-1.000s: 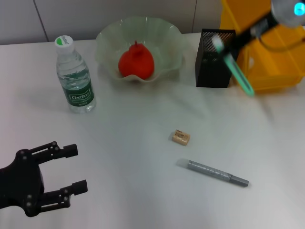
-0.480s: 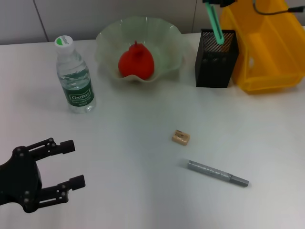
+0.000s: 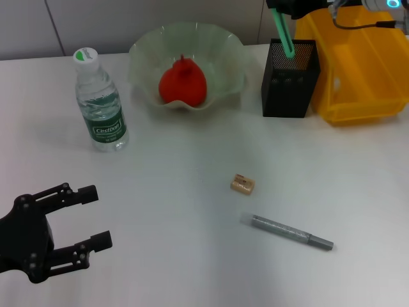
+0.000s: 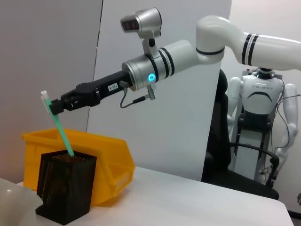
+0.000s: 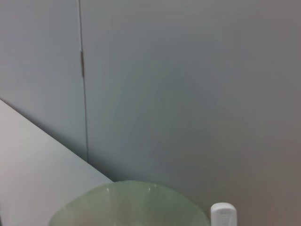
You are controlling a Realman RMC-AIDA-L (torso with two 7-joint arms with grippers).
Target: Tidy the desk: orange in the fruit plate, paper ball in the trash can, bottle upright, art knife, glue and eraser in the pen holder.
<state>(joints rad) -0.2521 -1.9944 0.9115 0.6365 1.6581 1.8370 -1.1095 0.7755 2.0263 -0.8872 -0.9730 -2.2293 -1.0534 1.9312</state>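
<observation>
A green label on the bottle (image 3: 101, 102), its print too small to read

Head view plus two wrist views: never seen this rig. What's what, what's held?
It is a two-armed robot. The head view looks down on the table. The right gripper, seen from the left wrist camera, holds a green stick with its lower end in the black pen holder, beside a yellow bin. The left gripper hovers open and empty, near the table's front edge. Also on the table: a bottle upright, an orange in the plate, an eraser, and a grey art knife. The right wrist view shows mainly wall.
</observation>
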